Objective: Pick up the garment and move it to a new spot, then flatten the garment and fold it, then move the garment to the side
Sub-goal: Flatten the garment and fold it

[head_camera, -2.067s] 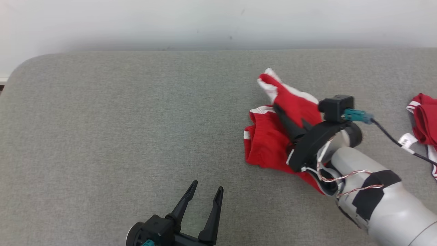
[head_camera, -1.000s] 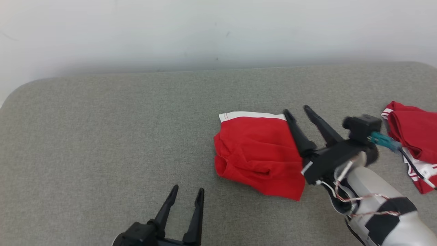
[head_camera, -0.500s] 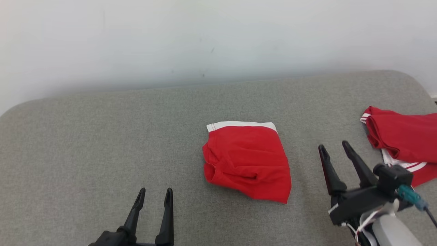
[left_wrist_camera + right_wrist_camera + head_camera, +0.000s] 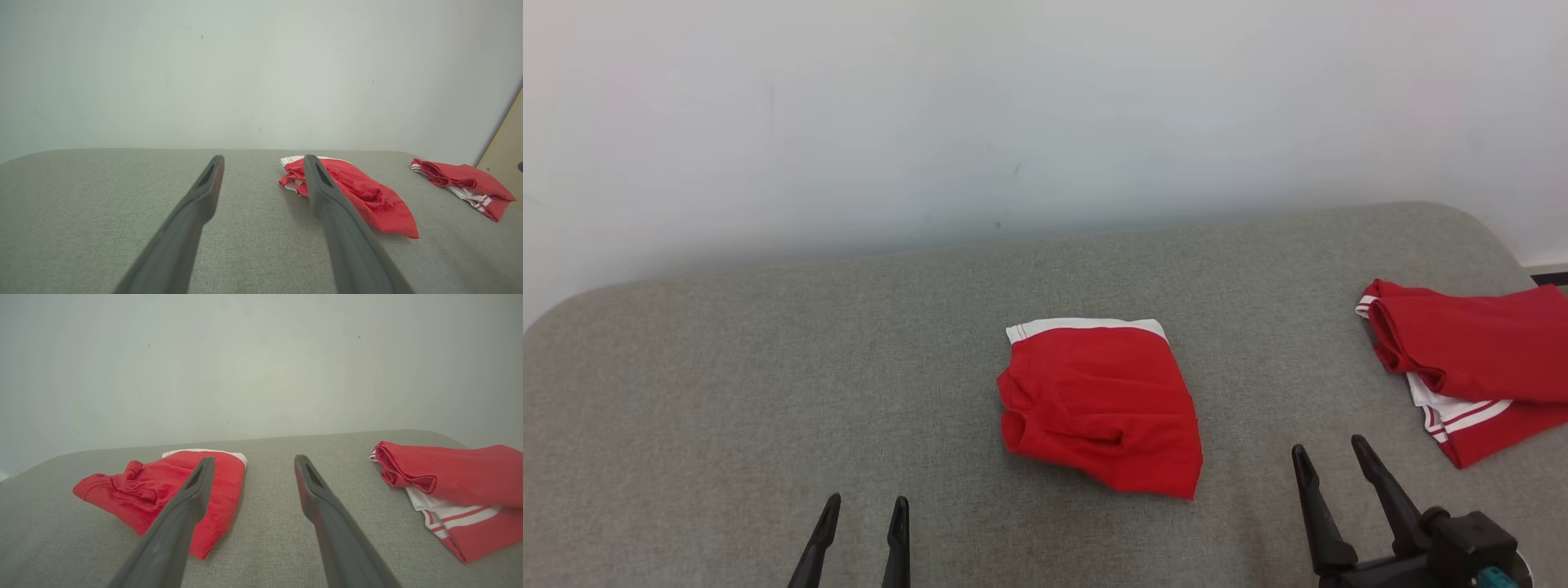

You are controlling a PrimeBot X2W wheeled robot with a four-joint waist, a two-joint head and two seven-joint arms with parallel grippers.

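A folded red garment (image 4: pixel 1101 406) with a white waistband lies flat in the middle of the grey padded table (image 4: pixel 727 392). It appears past my left fingers as the red garment (image 4: pixel 359 192) and left of my right fingers as the red garment (image 4: pixel 171 490). My left gripper (image 4: pixel 863 508) stands open at the bottom left, apart from it. At the bottom right my right gripper (image 4: pixel 1331 457) is open too, with nothing between its fingers and clear of the cloth.
A second pile of red and white cloth (image 4: pixel 1470 367) lies near the table's right edge, also seen as the red pile (image 4: pixel 453 486) and the red pile (image 4: pixel 461 181). A pale wall (image 4: pixel 1013 122) rises behind the table. A tan board (image 4: pixel 506 151) leans at far right.
My right gripper let go of the garment, which now lies folded flat, and drew back toward me. The left gripper also sank lower in view. The head camera has shifted, showing more wall.
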